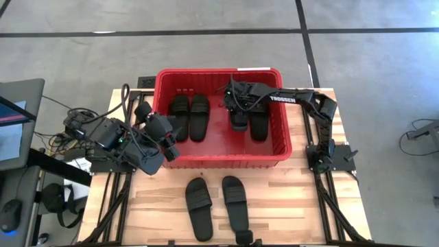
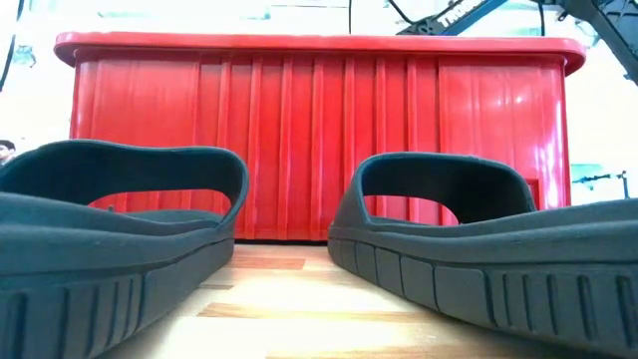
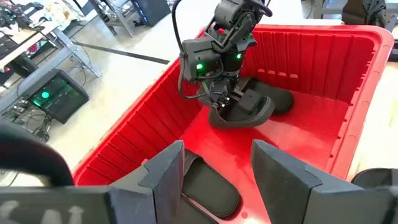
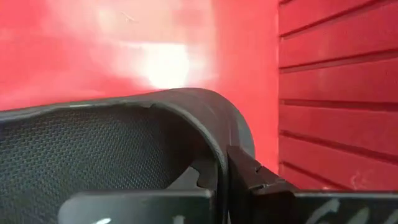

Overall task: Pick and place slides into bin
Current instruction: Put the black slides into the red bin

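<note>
Red bin [image 1: 221,160] at table's far middle, on light wood top [image 1: 288,199]. Inside, left half: two black slides [image 1: 189,116] side by side, flat. Right half: one slide [image 1: 259,120] flat, another [image 1: 239,118] just beside it, tilted, pinched by right gripper [image 1: 236,110] with fingers clamped together on its edge; same grip visible from left wrist [image 3: 231,102] and close up [image 4: 221,168]. Left gripper [image 3: 214,165] at bin's near-left rim, fingers [image 3: 165,168] spread apart, nothing between. Two more slides [image 1: 216,204] on table in front of bin, well apart from it.
</note>
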`<act>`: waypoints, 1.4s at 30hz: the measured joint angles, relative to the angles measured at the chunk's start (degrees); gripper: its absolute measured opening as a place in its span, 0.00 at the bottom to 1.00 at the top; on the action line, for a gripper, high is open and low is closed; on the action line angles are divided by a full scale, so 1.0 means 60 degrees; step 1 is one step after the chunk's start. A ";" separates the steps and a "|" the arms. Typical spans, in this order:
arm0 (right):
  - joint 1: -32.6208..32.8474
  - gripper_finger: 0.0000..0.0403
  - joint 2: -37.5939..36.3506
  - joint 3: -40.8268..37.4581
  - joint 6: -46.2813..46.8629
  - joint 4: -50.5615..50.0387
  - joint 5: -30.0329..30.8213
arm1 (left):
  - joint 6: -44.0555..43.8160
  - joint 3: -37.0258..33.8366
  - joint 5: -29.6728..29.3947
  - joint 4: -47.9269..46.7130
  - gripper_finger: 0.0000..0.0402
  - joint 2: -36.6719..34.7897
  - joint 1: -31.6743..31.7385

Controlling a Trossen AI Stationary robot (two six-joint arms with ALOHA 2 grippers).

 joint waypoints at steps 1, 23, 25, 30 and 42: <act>-0.0026 0.00 0.0020 -0.0024 -0.0002 0.0036 -0.0018 | -0.0033 0.0000 0.0003 0.0000 0.44 0.0000 0.0000; -0.0330 0.00 0.0030 -0.0615 -0.0898 0.0302 -0.0236 | -0.0429 0.0000 0.0003 0.0001 0.44 0.0000 0.0007; -0.0332 0.00 0.0038 -0.0619 -0.1120 0.0328 -0.0163 | -0.0464 -0.0001 0.0003 0.0000 0.44 0.0000 0.0007; -0.0292 0.00 0.0042 -0.0626 -0.1504 0.0419 0.0018 | -0.0464 0.0000 0.0003 0.0000 0.44 0.0000 0.0007; -0.0333 0.00 0.0044 -0.0619 -0.2030 -0.0050 -0.0207 | -0.0558 0.0000 0.0003 0.0002 0.44 0.0000 0.0007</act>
